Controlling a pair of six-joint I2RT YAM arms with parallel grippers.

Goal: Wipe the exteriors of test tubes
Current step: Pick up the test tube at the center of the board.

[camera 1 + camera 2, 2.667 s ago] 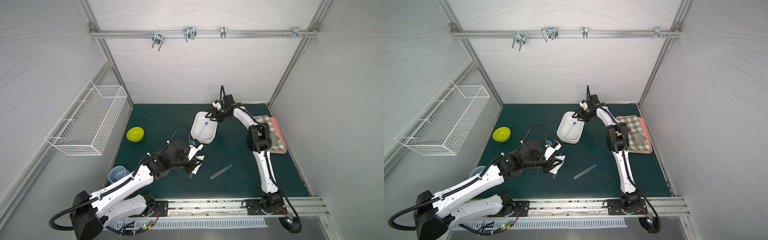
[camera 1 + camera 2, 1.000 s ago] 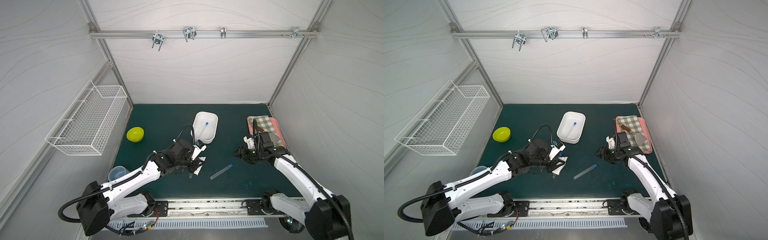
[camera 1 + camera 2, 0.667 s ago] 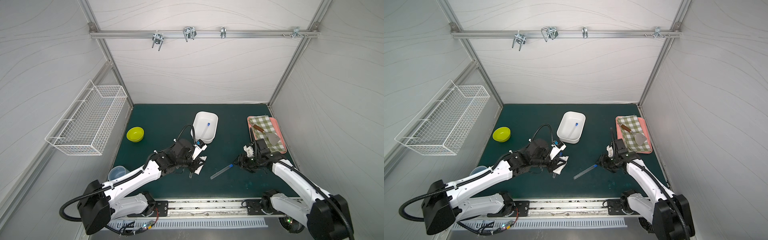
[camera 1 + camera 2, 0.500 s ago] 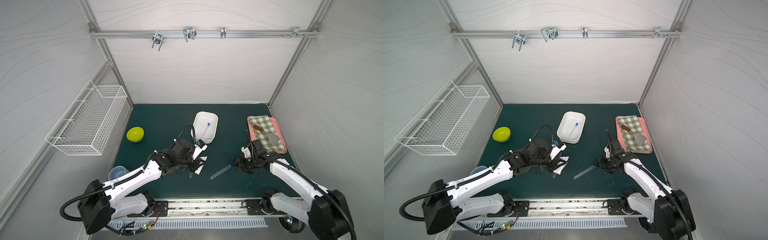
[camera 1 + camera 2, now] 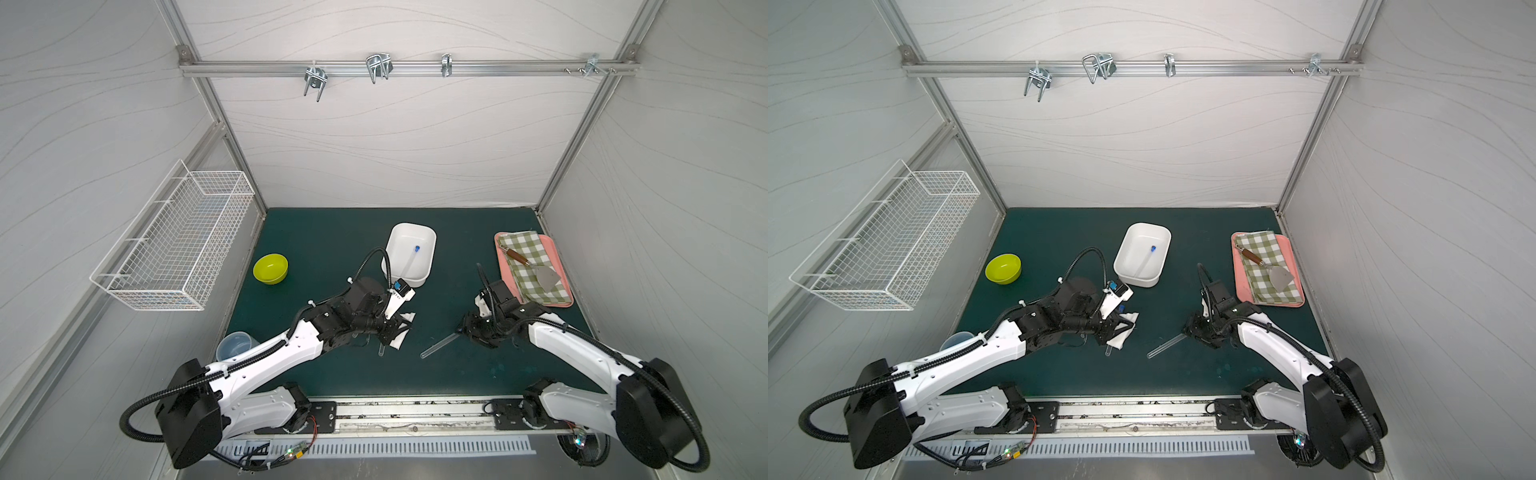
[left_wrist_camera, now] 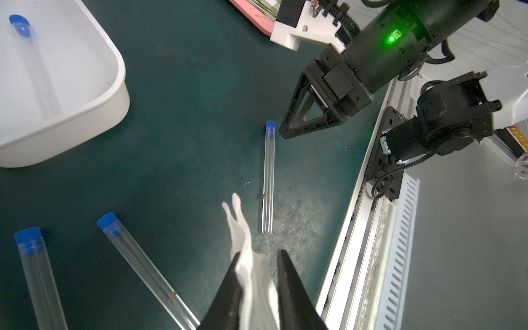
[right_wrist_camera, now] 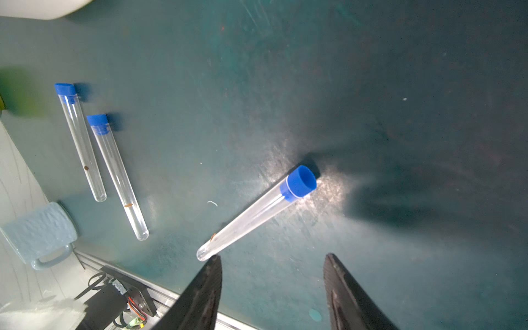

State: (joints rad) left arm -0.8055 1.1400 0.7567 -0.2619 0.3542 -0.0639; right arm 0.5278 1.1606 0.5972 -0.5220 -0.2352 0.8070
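Where the tubes lie: one test tube (image 5: 411, 261) rests slantwise inside the white tub (image 5: 403, 239). A loose tube (image 5: 438, 345) lies flat on the bench (image 5: 324, 232) in front of the tub, toward the robot's right. The paired tubes (image 7: 81, 143) lie side by side, not touching, in front of the tub under the left arm.
Tube make: slim clear cylinders with rounded bottoms and blue caps. The three on the bench each show a small brown speck.
Tub: smooth white, rectangular with rounded corners and raised walls.
Bench: dark green mat, scuffed pale around the loose tube.
Left jaws: almost closed, pinching the white cloth (image 6: 251, 271), a soft folded piece that pokes out beyond their tips. One of the paired tubes runs beneath them in the left wrist view.
Right jaws: spread wide and holding nothing. They sit low over the bench, just beside the loose tube's capped end, with a gap between them and the cap in the left wrist view.
Around: a lime bowl (image 5: 270, 268) sits to the tub's left. A pink tray (image 5: 549, 254) to the tub's right carries a checked cloth (image 5: 540, 293) and a metal spatula (image 5: 544, 278) with a wooden handle. A frosted cup (image 5: 235, 345) stands in front of the tub at the bench's left edge, and a white wire basket (image 5: 174, 241) hangs on the left wall.
In the way: in both top views the left arm covers most of the paired tubes, and the right arm hides the loose tube's cap.
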